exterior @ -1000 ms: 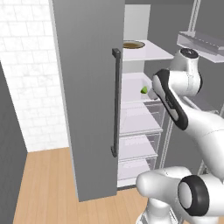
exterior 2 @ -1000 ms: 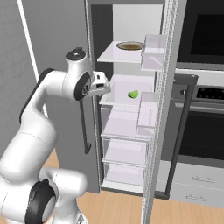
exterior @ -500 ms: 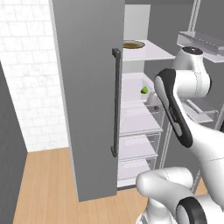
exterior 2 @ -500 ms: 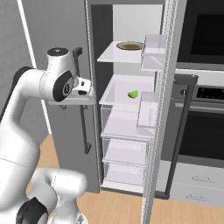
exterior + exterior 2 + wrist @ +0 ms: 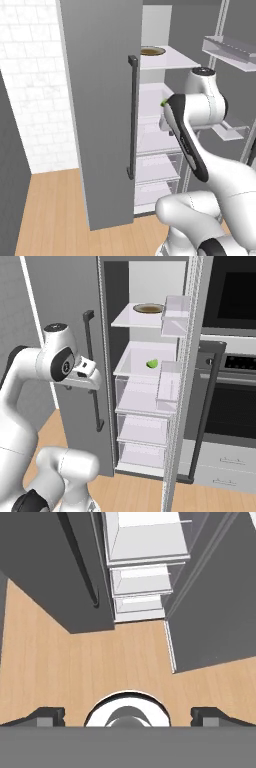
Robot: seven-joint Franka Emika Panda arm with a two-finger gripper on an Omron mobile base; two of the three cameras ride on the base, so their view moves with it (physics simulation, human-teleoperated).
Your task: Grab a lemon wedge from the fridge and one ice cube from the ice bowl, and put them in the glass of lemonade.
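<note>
The fridge (image 5: 150, 381) stands open, the lemon wedge (image 5: 152, 363) resting on its middle white shelf. The end effector (image 5: 128, 716), fingers spread wide and empty, points down at the wooden floor (image 5: 100, 662) before the fridge.

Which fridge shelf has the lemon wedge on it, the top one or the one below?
The second shelf, below the top shelf. The lemon wedge lies there alone; the top shelf carries a brown-rimmed dish instead.
</note>
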